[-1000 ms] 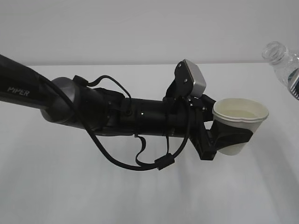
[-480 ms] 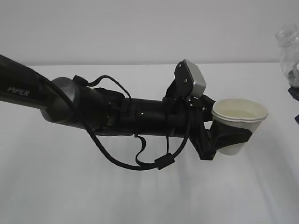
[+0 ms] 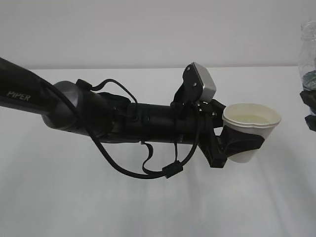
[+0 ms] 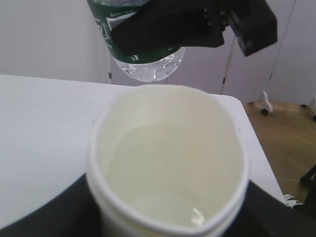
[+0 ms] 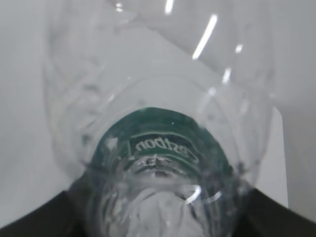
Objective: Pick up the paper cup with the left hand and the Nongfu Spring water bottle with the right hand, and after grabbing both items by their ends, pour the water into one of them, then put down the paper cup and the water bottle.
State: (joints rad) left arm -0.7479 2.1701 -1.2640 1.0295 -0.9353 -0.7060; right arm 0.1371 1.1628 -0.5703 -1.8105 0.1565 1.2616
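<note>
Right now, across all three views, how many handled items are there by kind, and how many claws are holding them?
Paper cups: 1, the paper cup, with liquid in it.
Plastic bottles: 1, the water bottle, clear with a green label.
Claws: 2, the left claw around the cup, the right claw on the bottle.
Total: 4.

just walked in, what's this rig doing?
Two-arm pour task. The left gripper holds the paper cup upright above the table, with water in it. The right gripper holds the bottle by its green label, upright at the right edge of the exterior view. Nothing is flowing between them right now. Both items are off the table, not yet put down.
</note>
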